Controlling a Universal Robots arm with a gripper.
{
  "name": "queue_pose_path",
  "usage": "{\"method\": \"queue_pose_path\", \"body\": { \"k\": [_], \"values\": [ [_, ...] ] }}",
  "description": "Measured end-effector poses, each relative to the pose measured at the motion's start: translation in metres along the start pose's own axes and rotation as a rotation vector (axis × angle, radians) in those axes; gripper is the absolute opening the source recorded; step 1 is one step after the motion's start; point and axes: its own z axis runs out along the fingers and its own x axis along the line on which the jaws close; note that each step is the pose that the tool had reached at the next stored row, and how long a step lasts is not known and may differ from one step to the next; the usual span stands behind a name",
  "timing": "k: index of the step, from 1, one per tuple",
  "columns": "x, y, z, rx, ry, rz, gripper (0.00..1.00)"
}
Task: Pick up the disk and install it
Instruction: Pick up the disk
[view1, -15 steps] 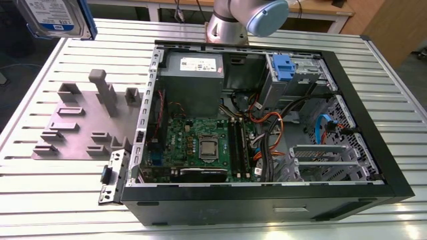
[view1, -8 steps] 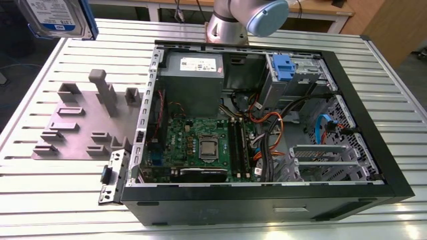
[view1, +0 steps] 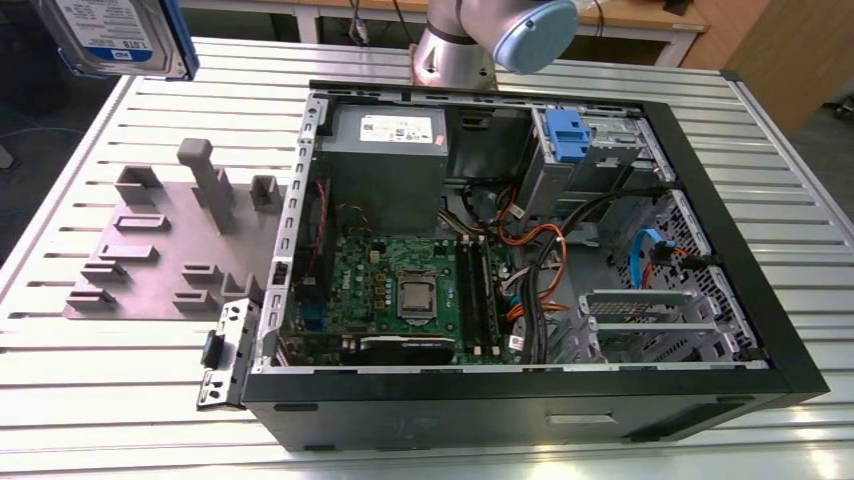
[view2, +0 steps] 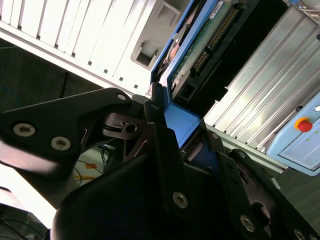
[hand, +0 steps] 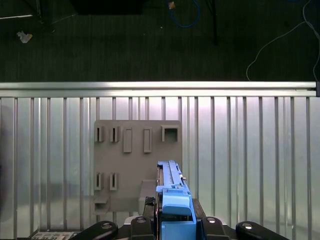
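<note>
The disk (view1: 114, 35), silver-grey with a white-and-blue label and a blue carrier frame, hangs high in the air at the exterior view's far left, above the table's back corner. In the first wrist view the disk (hand: 171, 192) appears edge-on over the grey fixture plate (hand: 135, 160). My gripper (hand: 172, 222) is shut on its blue carrier. In the second wrist view the black fingers (view2: 160, 150) clamp the blue frame, and the green circuit-board side of the disk (view2: 210, 35) faces the camera.
An open computer case (view1: 747, 300) lies on the slatted metal table (view1: 134, 400), with a grey power supply (view1: 387, 150), a motherboard (view1: 400, 290) and a drive bay holding a blue bracket (view1: 567, 135). The grey fixture plate (view1: 160, 250) sits to its left. The arm's base (view1: 467, 45) stands behind the case.
</note>
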Motion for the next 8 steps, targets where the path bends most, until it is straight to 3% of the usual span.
{"method": "queue_pose_path", "body": {
  "k": [8],
  "values": [
    [0.0, -0.0018, 0.0, 0.0, 0.0, 0.0, 0.36]
  ]
}}
